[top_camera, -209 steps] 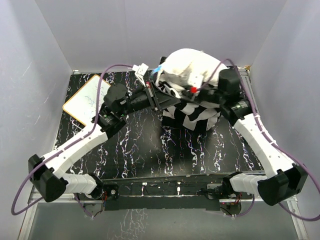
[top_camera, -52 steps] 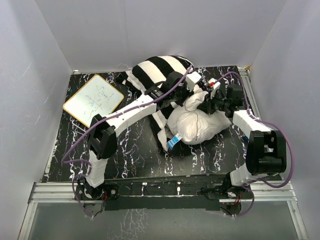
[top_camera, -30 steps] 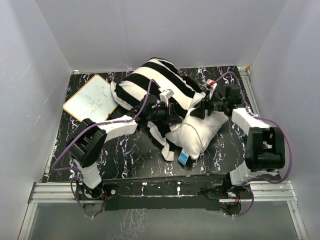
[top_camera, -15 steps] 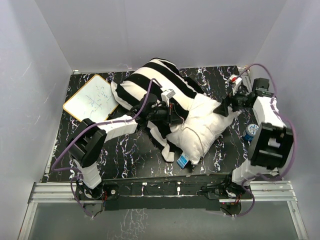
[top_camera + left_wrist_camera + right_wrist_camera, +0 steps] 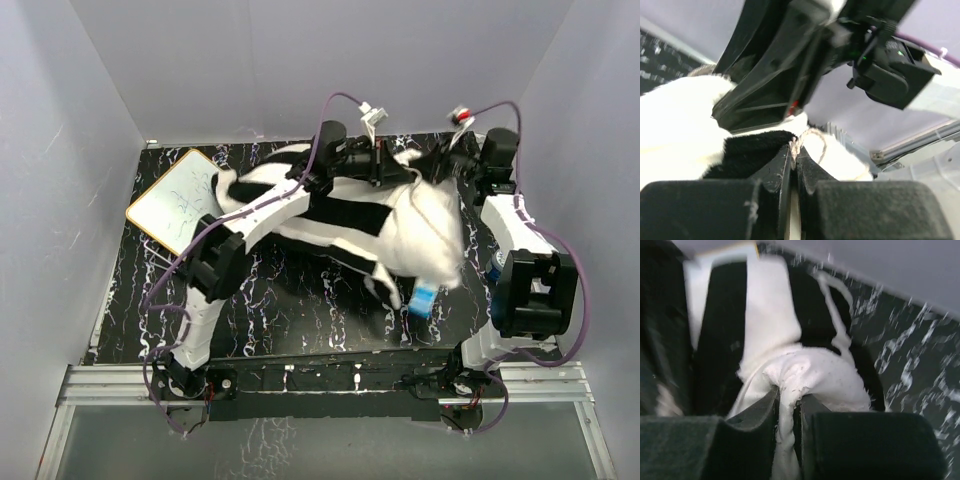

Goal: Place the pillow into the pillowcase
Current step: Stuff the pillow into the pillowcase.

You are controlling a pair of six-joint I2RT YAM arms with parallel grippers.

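We find the plump white fabric pillow (image 5: 425,235) shifted toward the far right of the black marbled table (image 5: 270,300) since the previous view, partly inside the black-and-white striped pillowcase (image 5: 335,215). The left fingers (image 5: 770,175) pinch the pillowcase. The right fingers (image 5: 750,425) pinch pillow fabric.

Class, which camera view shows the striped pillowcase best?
Top external: the pillowcase shows nearly whole, stripes clear, partly under the left arm. Right wrist shows a blurred striped patch; left wrist only a sliver of black and white cloth.

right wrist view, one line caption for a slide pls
right hand shut on a bunched fold of the white pillow, striped pillowcase behind it, black marbled table at right
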